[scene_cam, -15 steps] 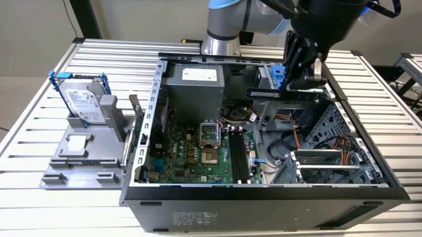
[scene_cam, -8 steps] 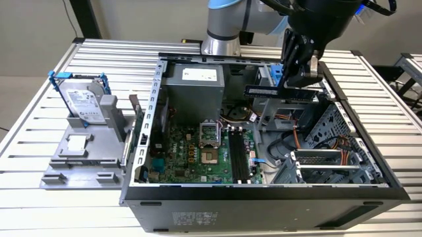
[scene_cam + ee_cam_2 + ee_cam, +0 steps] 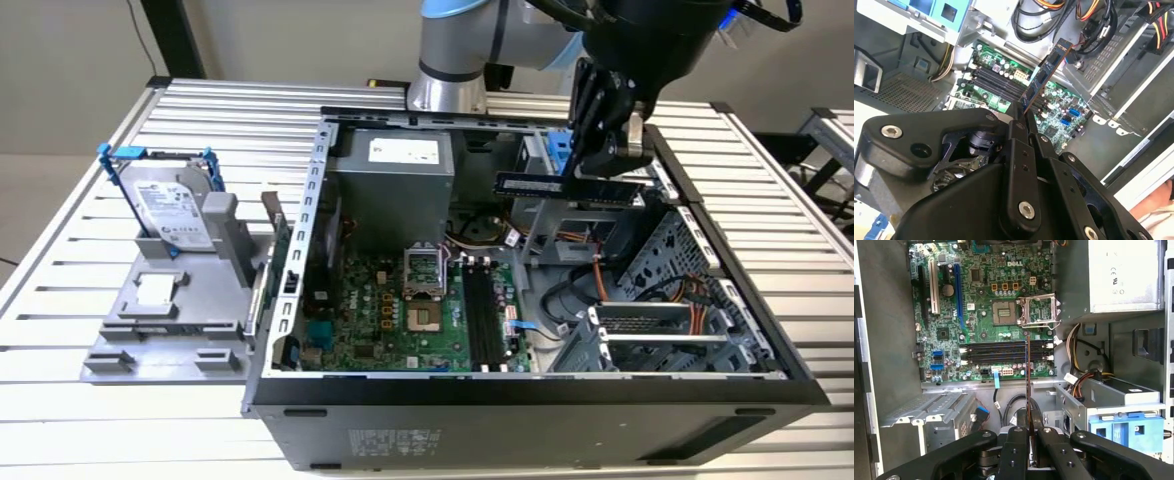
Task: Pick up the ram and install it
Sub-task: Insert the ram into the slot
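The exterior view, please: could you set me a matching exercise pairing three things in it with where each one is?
Things:
1. the ram
2. the hard drive
3. the motherboard slots

Places:
A. standing upright in a grey holder beside the case, on the exterior view's left
B. lying on the green board inside the case
C. held in the gripper above the open case

Pairs: 1-C; 2-A; 3-B

Above the memory slots (image 3: 483, 318) the space is open; cables (image 3: 597, 283) and the drive cage (image 3: 663, 325), on the exterior view's right, probably narrow it.
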You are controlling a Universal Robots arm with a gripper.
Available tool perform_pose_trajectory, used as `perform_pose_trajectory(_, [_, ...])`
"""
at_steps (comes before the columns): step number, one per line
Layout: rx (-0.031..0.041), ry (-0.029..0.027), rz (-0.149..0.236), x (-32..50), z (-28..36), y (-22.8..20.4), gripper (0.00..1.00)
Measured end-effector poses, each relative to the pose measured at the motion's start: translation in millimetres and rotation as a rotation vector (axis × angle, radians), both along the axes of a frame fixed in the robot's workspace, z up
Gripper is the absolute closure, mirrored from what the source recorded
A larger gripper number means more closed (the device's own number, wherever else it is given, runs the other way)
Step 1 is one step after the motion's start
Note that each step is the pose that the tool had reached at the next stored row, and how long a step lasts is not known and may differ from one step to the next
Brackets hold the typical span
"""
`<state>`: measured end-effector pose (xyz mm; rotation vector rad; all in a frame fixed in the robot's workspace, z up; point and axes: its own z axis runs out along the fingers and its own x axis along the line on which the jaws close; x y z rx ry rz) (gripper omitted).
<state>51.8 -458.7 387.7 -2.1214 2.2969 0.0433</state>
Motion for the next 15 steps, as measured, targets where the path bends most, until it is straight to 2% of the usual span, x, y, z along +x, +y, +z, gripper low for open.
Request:
perform_pose_trajectory(7, [0.0001, 0.0001, -0.002, 0.0, 0.0, 0.1, 1.00])
perform_pose_trajectory(15, [0.0001, 0.0000, -0.131, 0.0, 0.0, 0.1, 1.00])
